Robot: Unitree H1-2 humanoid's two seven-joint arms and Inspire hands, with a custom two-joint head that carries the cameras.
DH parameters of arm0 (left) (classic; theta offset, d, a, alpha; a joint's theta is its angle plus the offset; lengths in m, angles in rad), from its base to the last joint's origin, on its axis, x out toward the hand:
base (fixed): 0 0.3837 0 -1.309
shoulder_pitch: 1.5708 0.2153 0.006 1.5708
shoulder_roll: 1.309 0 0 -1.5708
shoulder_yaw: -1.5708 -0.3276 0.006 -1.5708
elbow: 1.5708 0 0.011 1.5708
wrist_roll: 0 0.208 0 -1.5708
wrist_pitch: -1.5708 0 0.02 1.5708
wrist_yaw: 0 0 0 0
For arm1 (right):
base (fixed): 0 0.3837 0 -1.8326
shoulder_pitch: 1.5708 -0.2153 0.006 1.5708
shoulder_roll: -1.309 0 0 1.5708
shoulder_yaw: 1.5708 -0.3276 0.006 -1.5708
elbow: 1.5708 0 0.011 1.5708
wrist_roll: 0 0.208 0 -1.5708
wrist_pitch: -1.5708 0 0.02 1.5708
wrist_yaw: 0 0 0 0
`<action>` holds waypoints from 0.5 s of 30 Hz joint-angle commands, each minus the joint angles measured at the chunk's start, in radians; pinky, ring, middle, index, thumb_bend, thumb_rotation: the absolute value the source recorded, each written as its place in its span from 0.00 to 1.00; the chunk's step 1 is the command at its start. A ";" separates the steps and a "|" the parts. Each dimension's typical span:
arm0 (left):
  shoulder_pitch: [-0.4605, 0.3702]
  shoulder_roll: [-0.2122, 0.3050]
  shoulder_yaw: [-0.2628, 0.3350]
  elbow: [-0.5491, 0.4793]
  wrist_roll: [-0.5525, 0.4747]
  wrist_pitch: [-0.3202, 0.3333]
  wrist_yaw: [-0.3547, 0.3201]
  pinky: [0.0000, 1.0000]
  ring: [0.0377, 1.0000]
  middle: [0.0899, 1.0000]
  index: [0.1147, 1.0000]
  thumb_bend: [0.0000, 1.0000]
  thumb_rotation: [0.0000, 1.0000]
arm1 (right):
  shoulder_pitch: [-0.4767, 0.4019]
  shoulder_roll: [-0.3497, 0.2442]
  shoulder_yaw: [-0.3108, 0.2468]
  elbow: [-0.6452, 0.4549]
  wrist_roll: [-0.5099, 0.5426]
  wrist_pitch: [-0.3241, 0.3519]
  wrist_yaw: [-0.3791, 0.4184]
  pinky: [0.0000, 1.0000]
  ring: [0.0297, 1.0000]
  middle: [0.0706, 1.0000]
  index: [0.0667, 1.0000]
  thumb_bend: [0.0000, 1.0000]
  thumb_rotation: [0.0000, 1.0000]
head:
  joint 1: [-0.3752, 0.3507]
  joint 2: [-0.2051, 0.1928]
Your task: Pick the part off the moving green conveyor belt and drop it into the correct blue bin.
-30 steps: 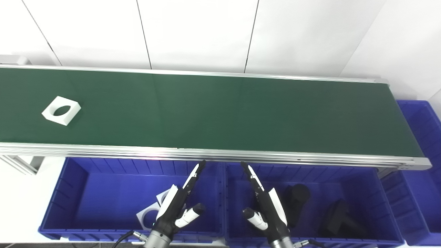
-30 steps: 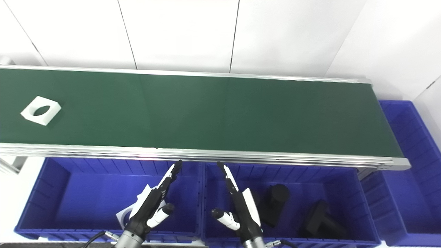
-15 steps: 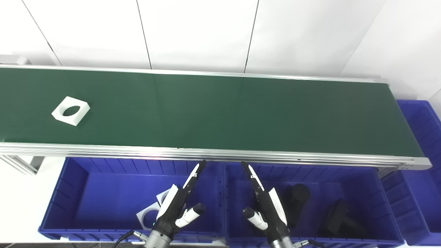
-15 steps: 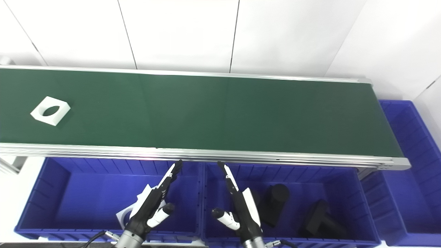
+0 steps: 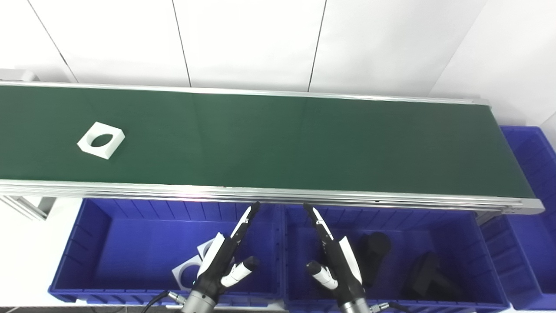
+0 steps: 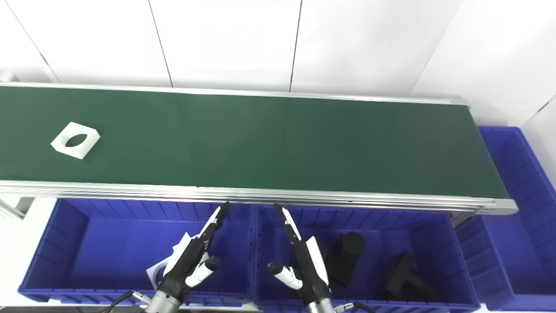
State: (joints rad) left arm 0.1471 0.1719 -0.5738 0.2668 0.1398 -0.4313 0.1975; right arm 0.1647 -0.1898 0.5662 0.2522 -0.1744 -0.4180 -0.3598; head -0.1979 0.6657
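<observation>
One white square plastic part with an oval hole [image 5: 101, 140] lying flat on the long green conveyor belt [image 5: 278, 143], far out at 9 o'clock, alone on the green surface and well apart from both hands. Three blue plastic bins in sight: left blue bin [image 5: 100, 243] and middle blue bin [image 5: 456, 226] side by side below the belt's silver near rail [image 5: 278, 196], plus a third blue bin [image 5: 527, 174] past the belt's end at 3 o'clock. Two white holed plates [image 5: 189, 269] resting in the left bin, partly hidden behind the left hand [image 5: 223, 258]. Two black blocky parts [image 5: 404, 265] sitting in the middle bin, just beside the right hand [image 5: 334, 261]. Both hands released, fingers straight and pointing toward 12 o'clock, thumbs turned inward, grasping nothing, hovering over the bins short of the rail. White panelled wall [image 5: 278, 43] behind the belt.
</observation>
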 commanded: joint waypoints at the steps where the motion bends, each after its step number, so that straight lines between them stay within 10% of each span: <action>1: -0.024 0.009 -0.003 -0.009 0.004 -0.039 0.027 1.00 1.00 1.00 0.99 0.86 1.00 | -0.011 0.002 0.002 -0.018 -0.004 -0.052 -0.003 0.99 0.99 0.99 0.97 0.95 1.00 | 0.001 0.000; 15: -0.027 0.012 -0.006 -0.011 0.004 -0.039 0.027 1.00 1.00 1.00 0.99 0.85 1.00 | -0.010 0.003 -0.004 -0.018 0.006 -0.052 0.013 0.98 0.99 0.99 0.97 0.94 0.98 | 0.001 0.000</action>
State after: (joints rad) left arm 0.1405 0.1783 -0.5758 0.2683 0.1404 -0.4313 0.2061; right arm 0.1642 -0.1899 0.5658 0.2523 -0.1690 -0.4180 -0.3516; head -0.1979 0.6657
